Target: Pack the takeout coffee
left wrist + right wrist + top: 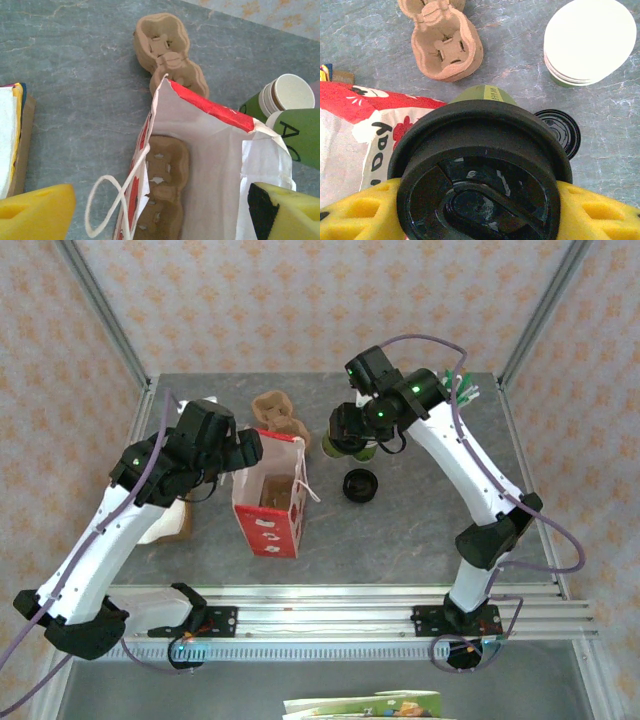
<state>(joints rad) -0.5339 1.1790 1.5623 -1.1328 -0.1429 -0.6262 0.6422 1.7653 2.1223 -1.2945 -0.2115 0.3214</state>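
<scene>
- The grey stone-look table (420, 530) carries everything but the takeout coffee.
- A red-and-white paper bag (268, 525) stands upright and open near the middle. Its string handle hangs over one side.
- The left gripper (243, 452) hangs over the bag's rim. Its yellow pads (35, 212) are spread wide with the open mouth between them, pinching nothing.
- The right gripper (350, 425) has 2 yellow pads (600, 215) pressed against opposite sides of the takeout coffee.
- 1 brown pulp cup carrier (162, 190) lies on the bag's floor.
- A 2nd carrier (277, 410) lies on the table just behind the bag.
- A stack of lidless green cups (587, 42) sits beyond the coffee.
- The takeout coffee (480, 175), black lid on, is held upright just right of the bag. Its base is clear of the table.
- 1 loose black lid (359, 484) lies on the table just beside the coffee.
</scene>
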